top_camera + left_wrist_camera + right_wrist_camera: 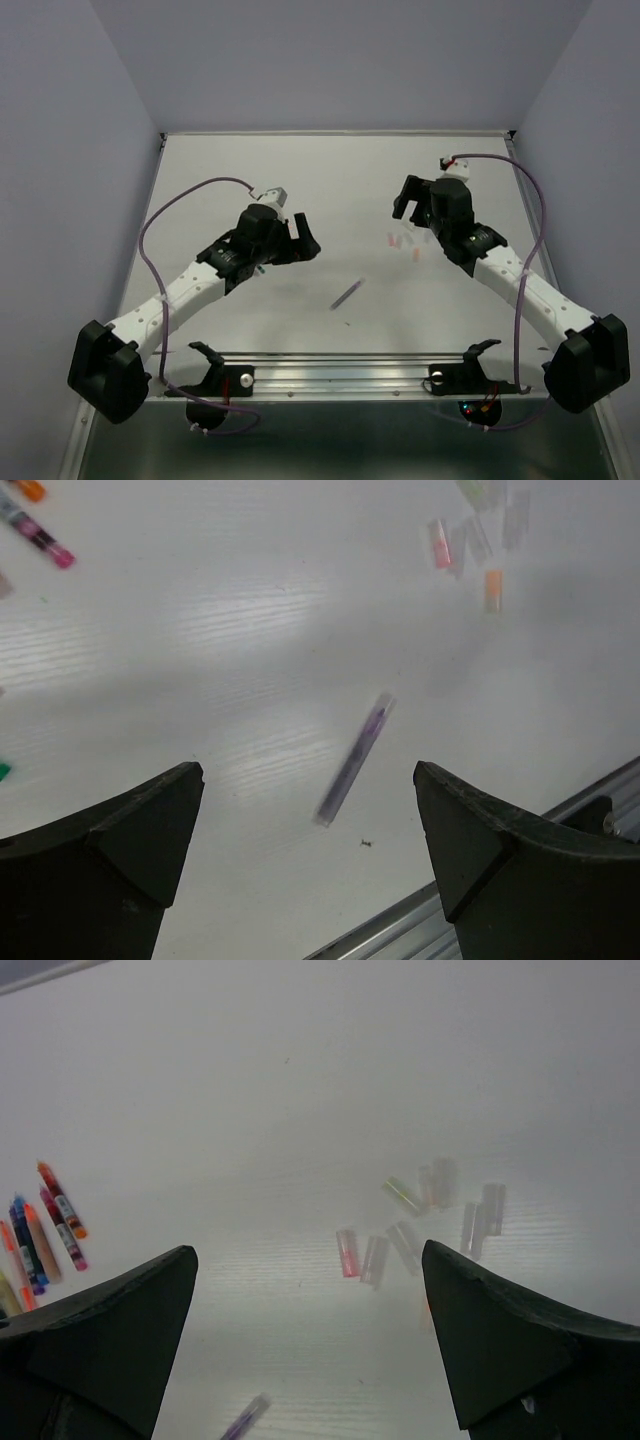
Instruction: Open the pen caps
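A purple pen lies alone at the table's middle, blurred in the left wrist view and at the bottom edge of the right wrist view. Several loose pen caps, pink, orange and pale ones, lie scattered just below my right gripper. Several coloured pens lie bunched to the left, mostly hidden under my left arm in the top view. My left gripper is open and empty, raised above the purple pen. My right gripper is open and empty, raised.
A metal rail runs along the table's near edge and shows in the left wrist view. A tiny dark speck lies beside the purple pen. Grey walls close the table at the back and sides.
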Controlling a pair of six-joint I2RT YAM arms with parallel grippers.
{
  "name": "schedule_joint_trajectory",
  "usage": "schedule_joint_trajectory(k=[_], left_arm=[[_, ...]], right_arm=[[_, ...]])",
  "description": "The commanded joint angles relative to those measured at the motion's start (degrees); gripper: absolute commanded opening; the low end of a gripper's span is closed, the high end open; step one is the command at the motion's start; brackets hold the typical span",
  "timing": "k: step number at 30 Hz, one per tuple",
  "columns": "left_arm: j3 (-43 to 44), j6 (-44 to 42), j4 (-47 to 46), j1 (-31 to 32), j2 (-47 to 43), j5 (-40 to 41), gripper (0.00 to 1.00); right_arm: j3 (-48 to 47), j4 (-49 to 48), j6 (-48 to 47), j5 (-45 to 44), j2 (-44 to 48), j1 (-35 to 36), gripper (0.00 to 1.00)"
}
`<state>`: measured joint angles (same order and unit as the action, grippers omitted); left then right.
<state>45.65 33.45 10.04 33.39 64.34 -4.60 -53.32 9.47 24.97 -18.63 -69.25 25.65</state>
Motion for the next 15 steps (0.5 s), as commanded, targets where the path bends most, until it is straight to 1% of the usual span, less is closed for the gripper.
schedule_joint_trajectory(k=[1, 5, 8, 12, 15], left_arm=[[2.07, -7.78, -4.41, 4.82, 4.55, -7.34, 0.99], [4.79, -10.42, -3.98, 10.54, 10.54, -6.21, 0.99], [7.68, -13.05, -3.37, 13.97, 15.72, -4.11, 0.99], [11.91, -14.47, -0.64, 17.15, 21.87, -0.06, 0.99], [13.76, -15.87, -0.38, 18.73, 25.74, -0.23, 0.99]], right_arm=[[2.42, -2.01, 5.51, -6.50, 5.87, -0.51, 1.00], [4.01, -1.30, 6.93, -7.38, 8.60, -1.65, 1.00], [4.36, -0.60, 6.93, -6.86, 8.96, -2.18, 1.00], [4.54, -0.25, 6.58, -6.41, 8.52, -2.18, 1.00], [4.80, -0.25, 6.67, -6.50, 7.47, -3.32, 1.00]])
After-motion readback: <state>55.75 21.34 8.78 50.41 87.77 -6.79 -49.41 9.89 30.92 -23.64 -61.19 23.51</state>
